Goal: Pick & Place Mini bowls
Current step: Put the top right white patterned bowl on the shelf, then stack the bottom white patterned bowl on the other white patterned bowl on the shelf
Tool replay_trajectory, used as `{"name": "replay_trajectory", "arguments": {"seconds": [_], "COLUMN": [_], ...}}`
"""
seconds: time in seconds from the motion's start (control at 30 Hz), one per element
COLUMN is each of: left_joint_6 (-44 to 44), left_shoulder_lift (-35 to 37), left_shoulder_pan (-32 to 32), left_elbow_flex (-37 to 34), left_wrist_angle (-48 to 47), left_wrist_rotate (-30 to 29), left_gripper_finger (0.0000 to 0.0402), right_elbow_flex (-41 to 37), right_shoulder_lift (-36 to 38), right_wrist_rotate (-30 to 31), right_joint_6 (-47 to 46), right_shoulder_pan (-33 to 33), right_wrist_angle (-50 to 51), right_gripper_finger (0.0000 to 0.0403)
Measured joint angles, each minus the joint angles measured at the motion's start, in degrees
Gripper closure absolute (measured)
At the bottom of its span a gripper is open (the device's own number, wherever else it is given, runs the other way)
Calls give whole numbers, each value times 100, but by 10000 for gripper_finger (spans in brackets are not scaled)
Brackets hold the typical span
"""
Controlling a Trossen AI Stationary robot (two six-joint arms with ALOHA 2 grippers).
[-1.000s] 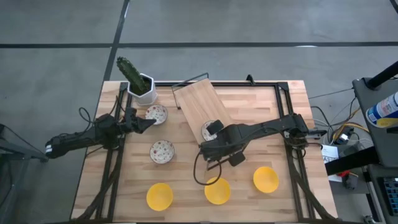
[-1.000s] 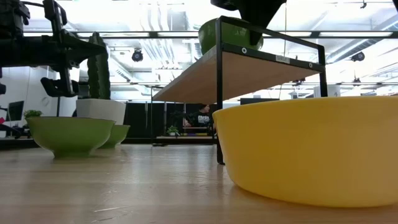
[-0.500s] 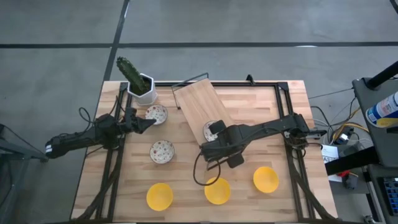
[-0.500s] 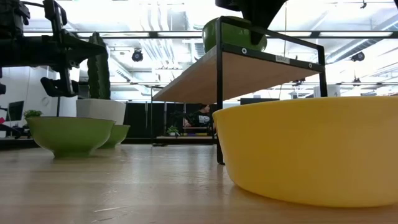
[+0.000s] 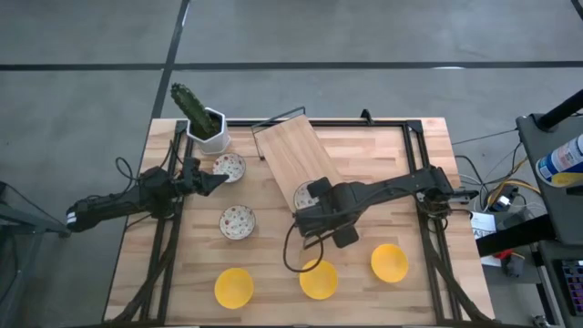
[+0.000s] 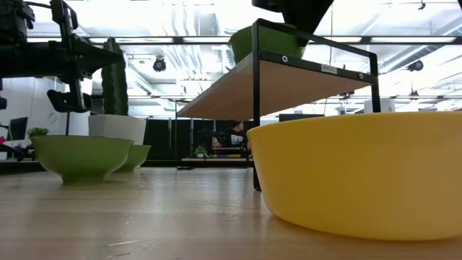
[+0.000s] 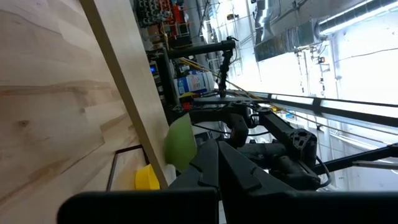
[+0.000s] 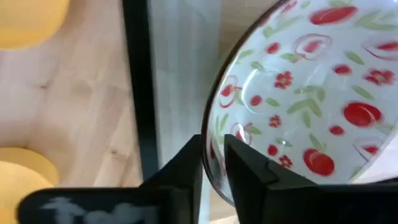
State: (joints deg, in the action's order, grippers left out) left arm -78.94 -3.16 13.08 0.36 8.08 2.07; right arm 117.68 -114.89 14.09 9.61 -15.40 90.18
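I hold my right gripper at the near end of the wooden shelf, its two fingers pinched across the rim of a red-patterned mini bowl, one finger inside the wall and one outside. A rim pinch suits so shallow a vessel, since the bowl hangs level beneath the grip. From table height its green underside shows at the shelf's edge, so I judge it is being set on that raised board; whether it already rests there I cannot tell.

My left gripper waits at the left, fingers closed on nothing, pointing at a second patterned bowl beside the white cactus pot. A third patterned bowl sits nearer, left of centre. Three yellow bowls line the near edge: left, middle, right. All stand well apart, leaving room for a rim pinch on each.
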Motion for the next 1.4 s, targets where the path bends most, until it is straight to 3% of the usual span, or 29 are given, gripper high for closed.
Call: {"name": "replay_trajectory", "arguments": {"seconds": [0.3, 0.67, 1.03, 1.17, 1.4], "left_joint_6": [-28, -416, -553, -113, 1378], "left_shoulder_lift": [2, 0, -301, -627, -1650], "left_shoulder_pan": [0, 0, -7, -7, -9], "left_elbow_flex": [-2, 10, 541, 1159, 2570], "left_wrist_angle": [0, -34, -444, -1459, -4603], "left_wrist_rotate": [0, 1, 432, 444, 452], "left_gripper_finger": [401, 397, 306, 301, 300], "right_elbow_flex": [1, 7, 5, 5, 1], "right_shoulder_lift": [217, 1030, 1814, 2088, 2354], "right_wrist_rotate": [22, 49, 1112, 1455, 1760], "right_joint_6": [-200, -477, -1506, -2008, -2169], "right_shoulder_pan": [-15, -76, 30, 151, 330], "right_wrist_angle": [-11, -126, -829, -1054, -1259], "right_gripper_finger": [294, 282, 284, 286, 288]}}
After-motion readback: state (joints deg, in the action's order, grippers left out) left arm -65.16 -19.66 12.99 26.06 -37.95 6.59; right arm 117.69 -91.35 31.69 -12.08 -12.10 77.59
